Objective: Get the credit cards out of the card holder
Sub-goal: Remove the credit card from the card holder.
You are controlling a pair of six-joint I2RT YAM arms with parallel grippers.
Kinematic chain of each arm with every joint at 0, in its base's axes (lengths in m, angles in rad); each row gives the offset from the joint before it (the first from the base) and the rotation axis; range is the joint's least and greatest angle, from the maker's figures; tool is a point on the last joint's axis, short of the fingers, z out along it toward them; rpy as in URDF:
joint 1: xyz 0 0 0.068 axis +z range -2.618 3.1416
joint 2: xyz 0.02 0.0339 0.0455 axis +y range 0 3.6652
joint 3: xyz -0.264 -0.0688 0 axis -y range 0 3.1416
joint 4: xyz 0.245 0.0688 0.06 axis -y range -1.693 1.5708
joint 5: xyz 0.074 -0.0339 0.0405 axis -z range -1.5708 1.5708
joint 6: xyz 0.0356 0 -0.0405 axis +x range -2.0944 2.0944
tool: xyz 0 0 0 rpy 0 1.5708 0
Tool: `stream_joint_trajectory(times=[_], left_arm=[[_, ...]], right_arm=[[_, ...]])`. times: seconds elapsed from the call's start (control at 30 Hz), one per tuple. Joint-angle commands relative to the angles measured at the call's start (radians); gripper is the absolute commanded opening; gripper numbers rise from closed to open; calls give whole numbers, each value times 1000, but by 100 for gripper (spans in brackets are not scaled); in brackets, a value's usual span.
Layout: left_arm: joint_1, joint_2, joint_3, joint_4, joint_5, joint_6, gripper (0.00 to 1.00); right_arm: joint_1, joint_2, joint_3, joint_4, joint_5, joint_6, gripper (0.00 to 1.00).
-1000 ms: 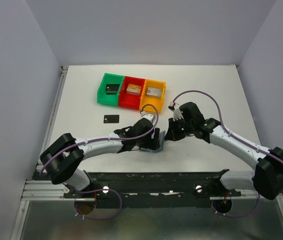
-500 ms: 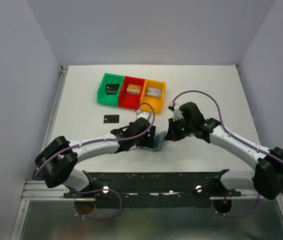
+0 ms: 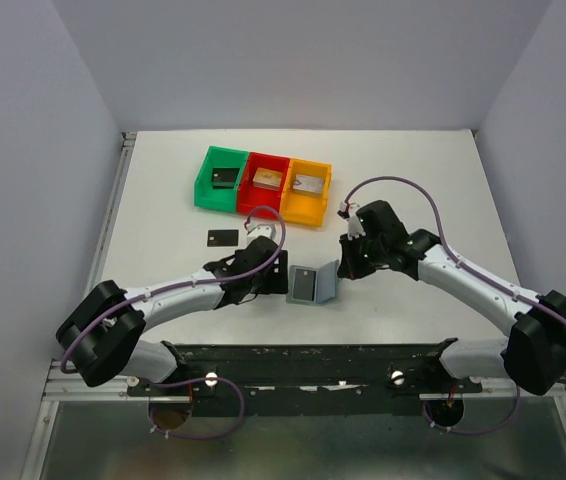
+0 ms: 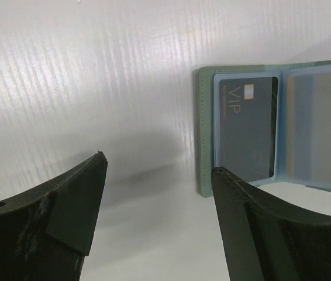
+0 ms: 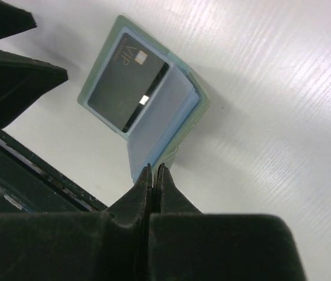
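Observation:
The grey-green card holder [image 3: 304, 285] lies open on the table, one flap flat and the other tilted up. My right gripper [image 3: 346, 268] is shut on the edge of that raised flap [image 5: 171, 126], its tips [image 5: 154, 167] pinching the rim. A black credit card [image 4: 247, 129] marked VIP sits in the pale blue pocket of the flat flap [image 5: 127, 82]. My left gripper [image 4: 157, 162] stands open just left of the holder, over bare table, nothing between its fingers [image 4: 78, 205]. Another black credit card [image 3: 222, 237] lies loose on the table.
Green [image 3: 203, 185], red [image 3: 263, 205] and orange [image 3: 305, 212] bins stand in a row behind the holder, each with a chunky piece inside. The dark front rail [image 3: 313, 358] runs along the near table edge.
My left arm has drawn back to the left, off the holder. The holder's flat flap, covered before, now shows open with the card in it. The right gripper has kept its hold.

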Motion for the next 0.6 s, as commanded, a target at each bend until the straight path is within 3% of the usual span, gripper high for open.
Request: stream_joint_trajectory(times=[0.0,0.1,0.17,0.23,0.3,0.37,0.57], left_arm=[[13,-45,-31,-5,-19,-27,86],[13,-77,-48,11,-16,-27,86],[15,-100,-53,20,-12,-21,86],[15,-121,-56,34,-5,-11,85],[16,-143,-59,55,14,-2,84],[18,-161,-74,113,56,16,83],[20,-145,-74,279,210,41,68]], right_arm=[[-3,41,32,-72,98,11,11],[-6,36,42,-95,145,29,40],[-5,25,55,-114,181,37,51],[-5,21,83,-149,207,40,54],[-5,1,106,-175,271,44,54],[-5,-45,96,-133,233,40,51],[-6,-90,-24,157,-69,107,21]])
